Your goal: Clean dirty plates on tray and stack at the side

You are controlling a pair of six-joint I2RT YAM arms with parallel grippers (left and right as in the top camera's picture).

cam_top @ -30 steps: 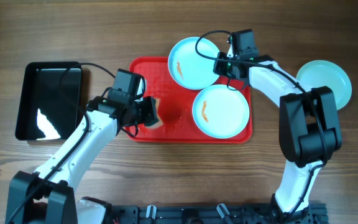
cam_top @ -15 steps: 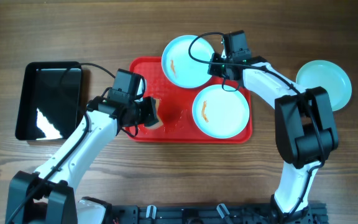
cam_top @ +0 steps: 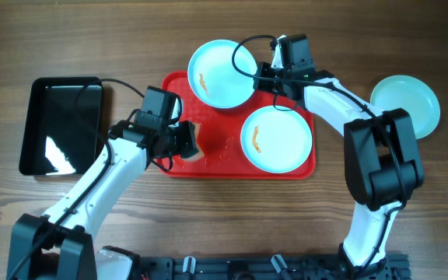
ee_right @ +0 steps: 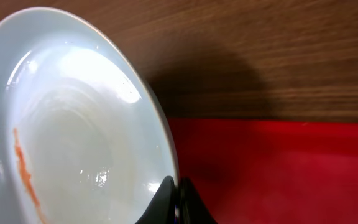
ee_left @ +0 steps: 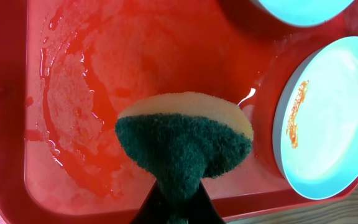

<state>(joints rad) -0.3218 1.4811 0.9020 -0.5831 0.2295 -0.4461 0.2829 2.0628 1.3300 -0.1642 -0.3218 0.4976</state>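
- The wooden table point(cam_top: 208, 23) is seen under everything; the red tray point(cam_top: 220, 128) is set at its middle, with wet patches on its floor.
- The black tray point(cam_top: 61, 124) is laid on the table, left of the red tray and apart from it.
- The held plate point(cam_top: 216, 74), smeared orange, is carried over the red tray's far edge, about half above the tray; the second plate point(cam_top: 277, 140), also smeared, is lying in the tray's right part; the third plate point(cam_top: 411, 101) is set on the table, well right of the tray.
- The sponge point(ee_left: 185, 140), yellow with a green face, is held over the tray's left part.
- The left gripper point(ee_left: 176, 208) is clamped on the sponge; the right gripper point(ee_right: 178, 193) is pinched tight on the held plate's rim.
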